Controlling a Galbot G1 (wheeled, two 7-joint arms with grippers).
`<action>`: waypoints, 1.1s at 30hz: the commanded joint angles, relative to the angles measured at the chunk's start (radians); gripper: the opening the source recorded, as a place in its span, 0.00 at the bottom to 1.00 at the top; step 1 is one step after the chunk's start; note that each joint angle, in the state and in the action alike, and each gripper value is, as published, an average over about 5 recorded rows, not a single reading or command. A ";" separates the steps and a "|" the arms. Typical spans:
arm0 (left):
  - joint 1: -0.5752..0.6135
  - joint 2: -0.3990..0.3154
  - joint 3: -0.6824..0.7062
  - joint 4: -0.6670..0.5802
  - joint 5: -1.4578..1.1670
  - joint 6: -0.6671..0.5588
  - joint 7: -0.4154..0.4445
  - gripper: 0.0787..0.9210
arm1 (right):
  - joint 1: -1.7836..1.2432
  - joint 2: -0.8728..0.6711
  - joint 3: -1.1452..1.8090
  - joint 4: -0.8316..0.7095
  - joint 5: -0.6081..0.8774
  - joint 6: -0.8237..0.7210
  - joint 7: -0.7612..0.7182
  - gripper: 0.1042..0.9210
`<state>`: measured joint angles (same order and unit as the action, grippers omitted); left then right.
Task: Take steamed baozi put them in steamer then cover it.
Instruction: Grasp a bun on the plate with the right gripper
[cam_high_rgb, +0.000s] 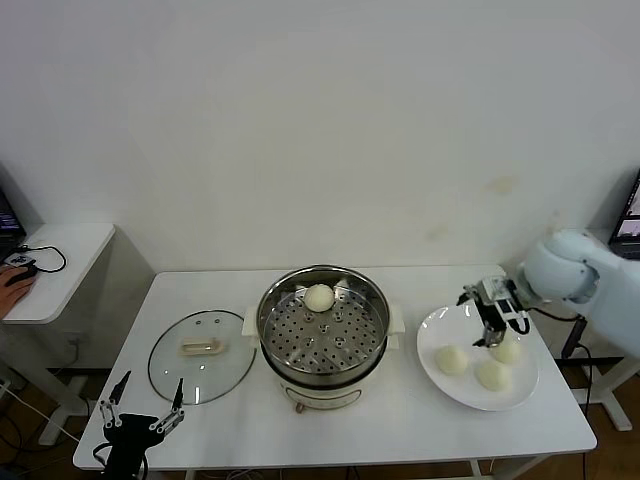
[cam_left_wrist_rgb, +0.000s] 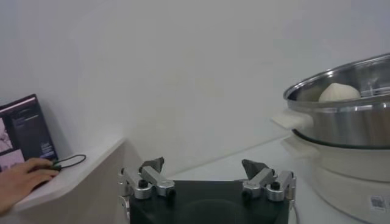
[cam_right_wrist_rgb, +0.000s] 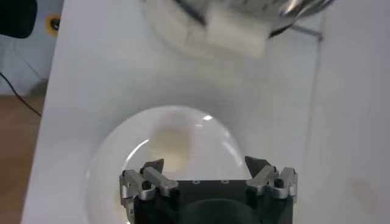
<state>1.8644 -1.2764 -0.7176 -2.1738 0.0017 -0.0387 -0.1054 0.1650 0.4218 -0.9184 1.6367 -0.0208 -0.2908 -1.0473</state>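
The steel steamer stands at the table's middle on its cream base, with one baozi on the perforated tray at the far side. It also shows in the left wrist view. Three baozi lie on a white plate to the right. My right gripper is open and empty, hovering over the plate's far part near the rear baozi. The plate and one blurred baozi show in the right wrist view. The glass cover lies flat left of the steamer. My left gripper is open and idle at the table's front left edge.
A white side table with a mouse, a cable and a person's hand stands at the far left. A laptop screen shows there in the left wrist view. Another screen edge is at the far right.
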 joint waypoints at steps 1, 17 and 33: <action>0.003 -0.001 -0.007 0.001 -0.005 0.002 0.001 0.88 | -0.337 0.055 0.236 -0.163 -0.129 0.012 0.004 0.88; 0.009 -0.018 -0.029 0.009 -0.007 0.007 0.003 0.88 | -0.370 0.227 0.239 -0.295 -0.160 0.027 0.008 0.88; 0.004 -0.021 -0.033 0.019 -0.006 0.005 0.002 0.88 | -0.364 0.275 0.237 -0.335 -0.176 0.011 0.024 0.88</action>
<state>1.8684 -1.2976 -0.7505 -2.1560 -0.0047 -0.0323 -0.1031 -0.1834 0.6641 -0.6887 1.3331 -0.1852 -0.2724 -1.0247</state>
